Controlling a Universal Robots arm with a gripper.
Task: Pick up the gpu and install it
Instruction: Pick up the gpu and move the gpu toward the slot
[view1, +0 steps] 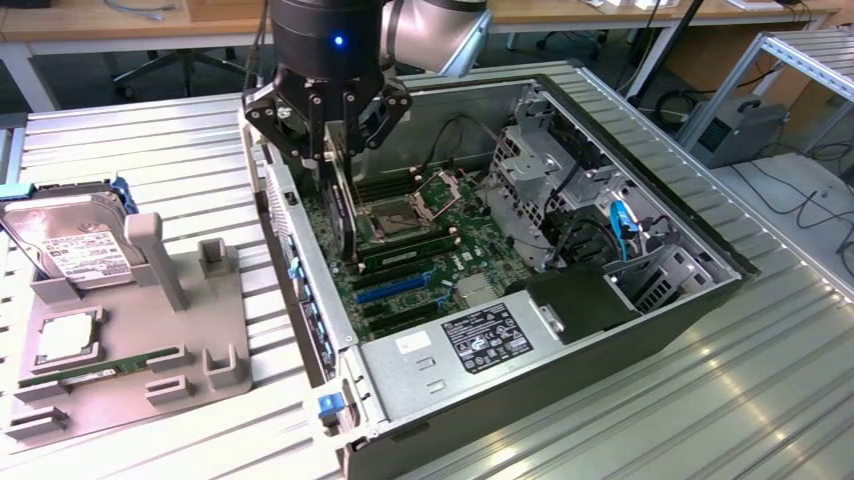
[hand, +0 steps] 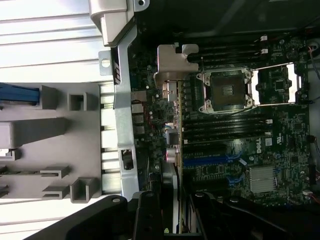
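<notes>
End effector (view1: 334, 150) gripping gpu (view1: 347, 215) edge-on inside open case (view1: 627, 120). Wrist view: silvery bracket (hand: 169, 70) over motherboard (hand: 235, 150). Exterior view: hard drive (view1: 67, 240) far left.

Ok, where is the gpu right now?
The gpu hangs upright in the end effector, inside the computer case, at the exterior view's left of the CPU socket.

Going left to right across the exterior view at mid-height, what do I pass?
Hard drive → gpu held in the gripper → CPU socket → drive cage → blue cable.
</notes>
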